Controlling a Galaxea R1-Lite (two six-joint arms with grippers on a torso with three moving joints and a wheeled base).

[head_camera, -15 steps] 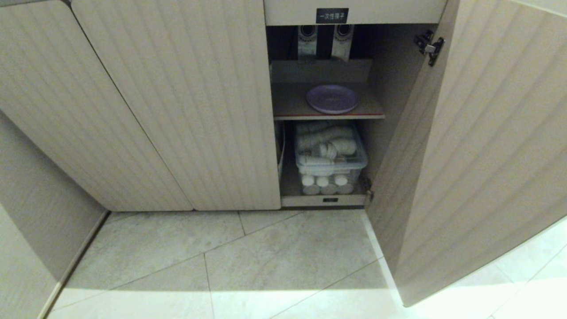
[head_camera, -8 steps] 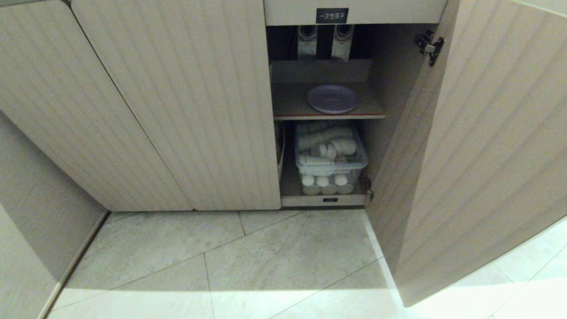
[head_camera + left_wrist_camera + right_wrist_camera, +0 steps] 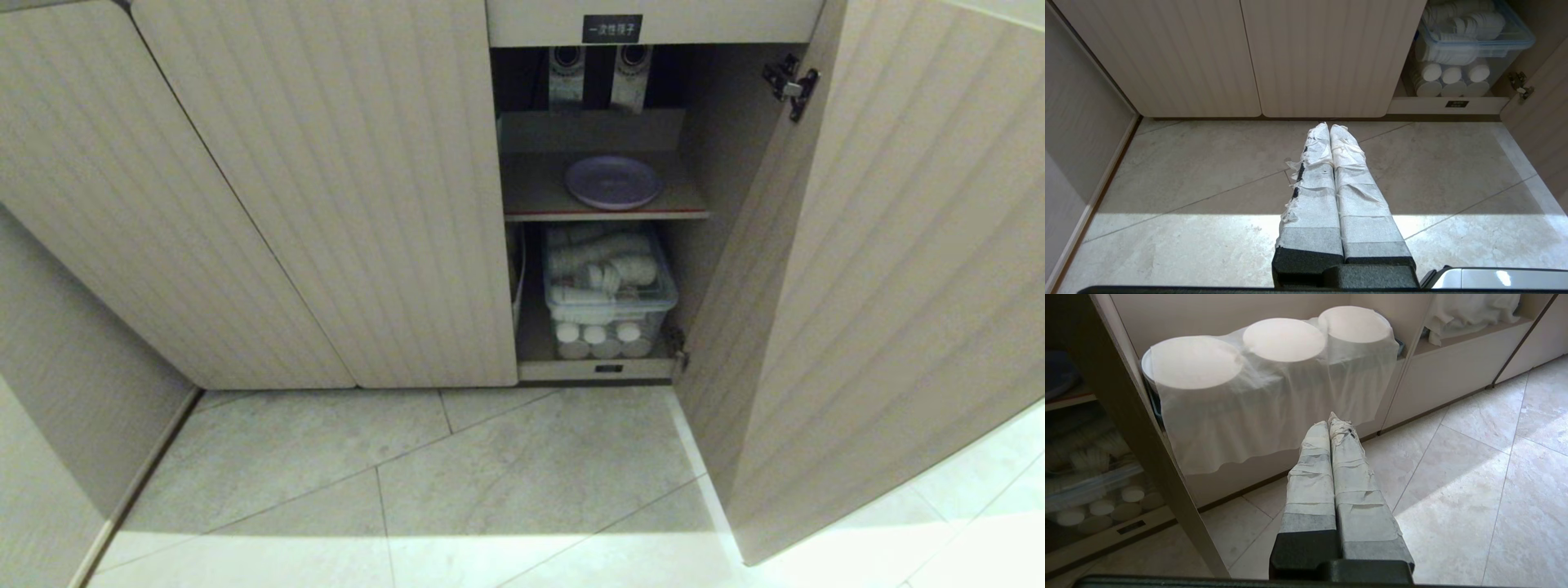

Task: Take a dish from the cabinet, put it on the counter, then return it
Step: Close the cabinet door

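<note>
The lavender dish (image 3: 612, 182) lies flat on the red-edged shelf (image 3: 606, 216) inside the open cabinet (image 3: 343, 204), below a small black label (image 3: 611, 28). Neither gripper shows in the head view. In the left wrist view, my left gripper (image 3: 1329, 126) is shut and empty, low over the floor tiles in front of the closed ribbed doors. My right gripper (image 3: 1329, 421) is also shut and empty, over the floor beside the edge of the open cabinet door (image 3: 1151, 457). The counter is out of view.
The open door (image 3: 882, 269) stands out on the right of the cabinet opening. A clear bin (image 3: 608, 286) of white rolled items fills the lower compartment. A wall (image 3: 65, 392) closes the left side. A white cloth (image 3: 1274, 396) drapes three round white stacks near the right gripper.
</note>
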